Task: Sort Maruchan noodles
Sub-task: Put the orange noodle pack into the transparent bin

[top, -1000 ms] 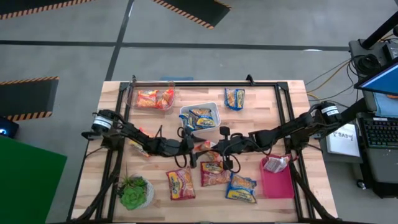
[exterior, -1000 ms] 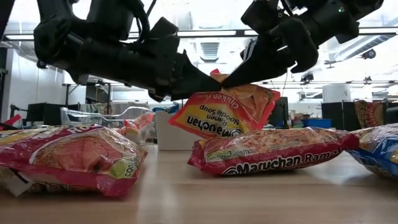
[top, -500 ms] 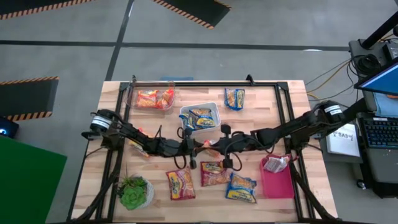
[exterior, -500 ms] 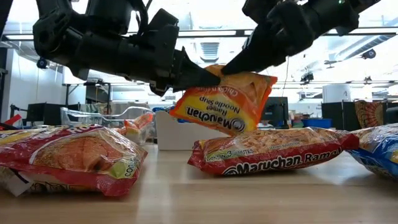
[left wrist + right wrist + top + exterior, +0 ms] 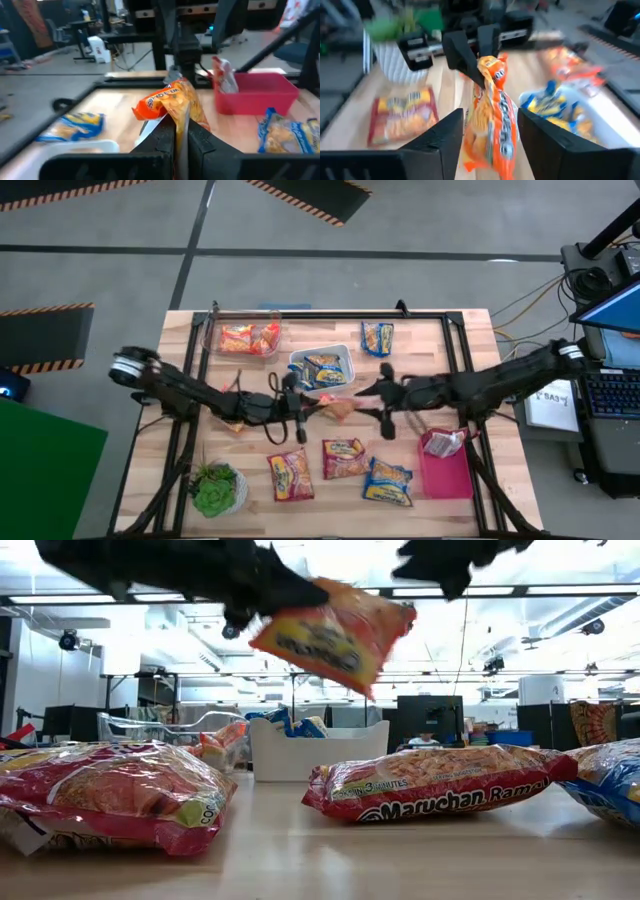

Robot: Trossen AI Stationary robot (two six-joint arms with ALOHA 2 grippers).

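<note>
An orange Maruchan noodle packet [image 5: 339, 409] hangs in the air over the middle of the table, well above the packets lying there [image 5: 332, 632]. My left gripper [image 5: 318, 408] is shut on it. My right gripper [image 5: 362, 393] stands open just to the packet's right; in the right wrist view the packet [image 5: 494, 120] shows between its spread fingers, and I see no contact. Two red-pink packets [image 5: 290, 475] [image 5: 345, 458] and a blue one [image 5: 388, 481] lie flat near the front edge. Another blue packet [image 5: 377, 337] lies at the far side. My left gripper pinches an edge of the orange packet [image 5: 181, 116] between its two shut fingers, coming level from the table's left. The packet is lifted clear of the table and sticks out beyond the fingertips toward the right, tilted, its free end drooping [image 5: 365, 675].
A clear bin [image 5: 240, 338] with orange packets stands at the far left and a white bin [image 5: 345, 355] with blue packets beside it. A pink bin [image 5: 448, 475] at the near right holds a red-pink packet. A potted plant [image 5: 215, 490] stands at the near left.
My left gripper has shut on the orange packet while my right gripper still held it. My right gripper has then opened, let go and drawn back toward the table's right edge. My left gripper has carried the packet upward, well clear of the packets on the table.
</note>
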